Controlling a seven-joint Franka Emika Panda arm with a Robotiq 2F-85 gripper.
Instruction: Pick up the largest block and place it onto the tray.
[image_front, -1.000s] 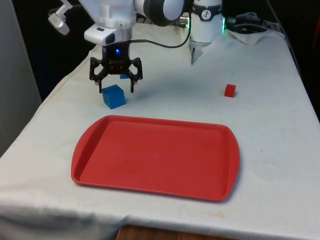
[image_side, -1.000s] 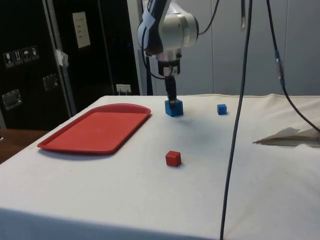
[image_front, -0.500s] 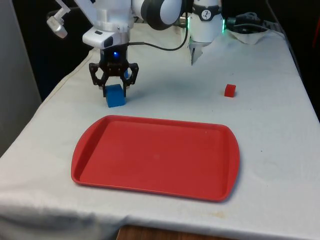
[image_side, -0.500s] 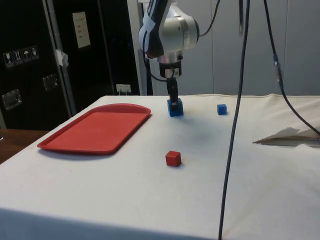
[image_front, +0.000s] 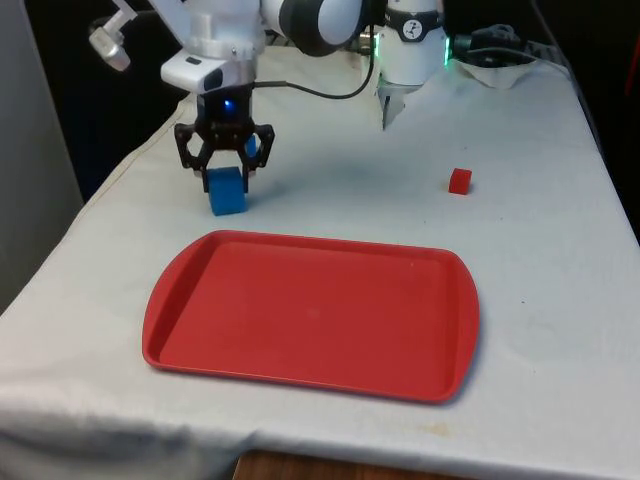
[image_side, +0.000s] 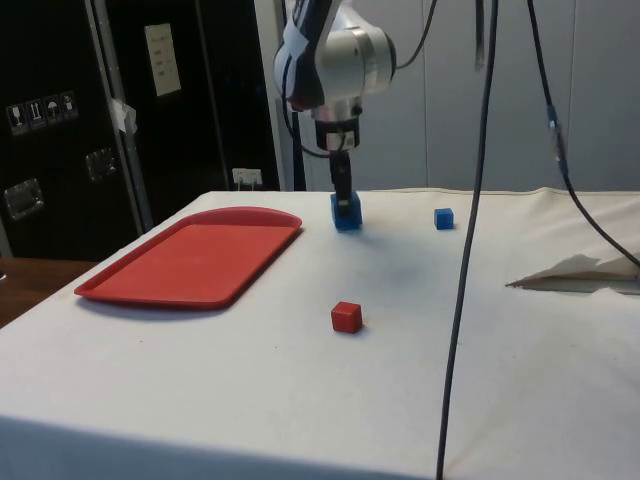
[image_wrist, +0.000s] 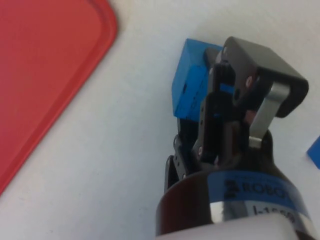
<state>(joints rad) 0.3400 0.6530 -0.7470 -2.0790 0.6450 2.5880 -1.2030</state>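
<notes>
The largest block, a blue cube (image_front: 228, 193), is just beyond the far left corner of the red tray (image_front: 300, 320), at or barely off the cloth. My gripper (image_front: 226, 172) comes straight down on it and is shut on the blue cube, one finger on each side of its top. From the side, the gripper (image_side: 343, 198) holds the cube (image_side: 346, 214) past the tray's (image_side: 190, 262) far end. In the wrist view the cube (image_wrist: 189, 90) shows between the fingers (image_wrist: 250, 65), with the tray's corner (image_wrist: 40, 75) close by.
A small red block (image_front: 459, 181) lies at the front view's right, (image_side: 346, 317) and shows in the side view too. A small blue block (image_side: 443, 218) sits behind the gripper. Cables (image_side: 470, 250) hang across the side view. Crumpled paper (image_side: 575, 272) lies on the cloth.
The fingers went from wide open to shut on the large blue cube. Gripper and cube have shifted slightly towards the front view's left.
</notes>
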